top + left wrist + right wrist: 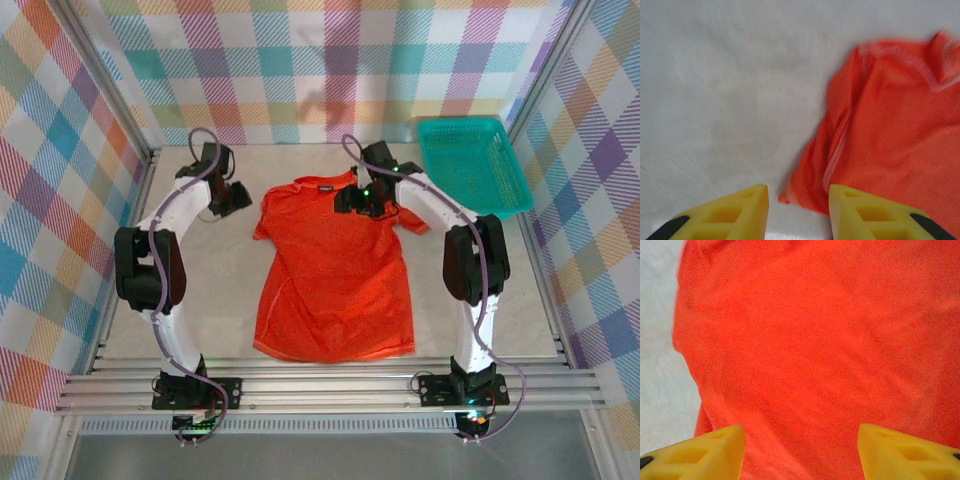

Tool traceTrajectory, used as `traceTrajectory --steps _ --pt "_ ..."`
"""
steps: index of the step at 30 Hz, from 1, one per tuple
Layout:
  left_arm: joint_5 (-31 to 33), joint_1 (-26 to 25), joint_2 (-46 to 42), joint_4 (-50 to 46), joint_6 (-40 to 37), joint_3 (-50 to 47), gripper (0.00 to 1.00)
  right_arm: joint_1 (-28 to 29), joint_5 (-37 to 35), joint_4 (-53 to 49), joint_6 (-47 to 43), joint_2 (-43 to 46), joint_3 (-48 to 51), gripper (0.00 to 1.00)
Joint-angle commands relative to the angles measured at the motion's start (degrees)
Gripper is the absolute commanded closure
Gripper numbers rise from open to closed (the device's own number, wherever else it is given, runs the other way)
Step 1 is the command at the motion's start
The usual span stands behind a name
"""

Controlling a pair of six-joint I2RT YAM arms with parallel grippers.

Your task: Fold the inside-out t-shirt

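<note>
Overhead view of a pale table (200,300) with a bright orange-red t-shirt (335,270) spread flat in the middle of the frame. Its long axis runs top to bottom: the collar points to the upper edge and the hem lies near the bottom, close to the arm bases. The left gripper (798,192) sits at the upper left of the garment, just beside the left sleeve (815,185). Its yellow fingers are parted and hold nothing, and the sleeve's lower corner shows in the gap between them, to the right of centre. The right gripper (801,427) hangs over the shirt's upper right shoulder. Its fingers are spread wide with nothing between them and orange cloth directly below. A teal basket (470,160) stands at the upper right, well apart from the shirt. Judging by this layout, each arm is nearest its own shoulder of the shirt. A fold would probably start from those two upper corners, with the left arm having to reach right to meet cloth.
</note>
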State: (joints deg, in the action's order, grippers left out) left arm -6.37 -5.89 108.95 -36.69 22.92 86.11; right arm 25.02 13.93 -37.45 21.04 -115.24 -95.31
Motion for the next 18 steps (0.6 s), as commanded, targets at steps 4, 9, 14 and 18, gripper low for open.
traceTrajectory --steps 4,9,14,18 --pt "-10.48 0.61 1.52 10.60 5.83 -9.14 0.62 1.67 3.37 4.08 3.08 2.82 5.18 0.39" --pt "-11.00 0.61 4.05 14.53 7.94 -11.15 0.62 2.47 3.65 5.28 3.71 2.59 6.38 0.39" --pt "-11.61 0.62 8.52 16.41 9.50 -9.72 0.67 3.19 3.56 5.70 4.22 0.34 5.73 0.40" --pt "-8.99 0.85 10.68 12.65 8.72 -6.11 1.00 3.13 1.68 5.99 5.21 -1.65 5.83 0.41"
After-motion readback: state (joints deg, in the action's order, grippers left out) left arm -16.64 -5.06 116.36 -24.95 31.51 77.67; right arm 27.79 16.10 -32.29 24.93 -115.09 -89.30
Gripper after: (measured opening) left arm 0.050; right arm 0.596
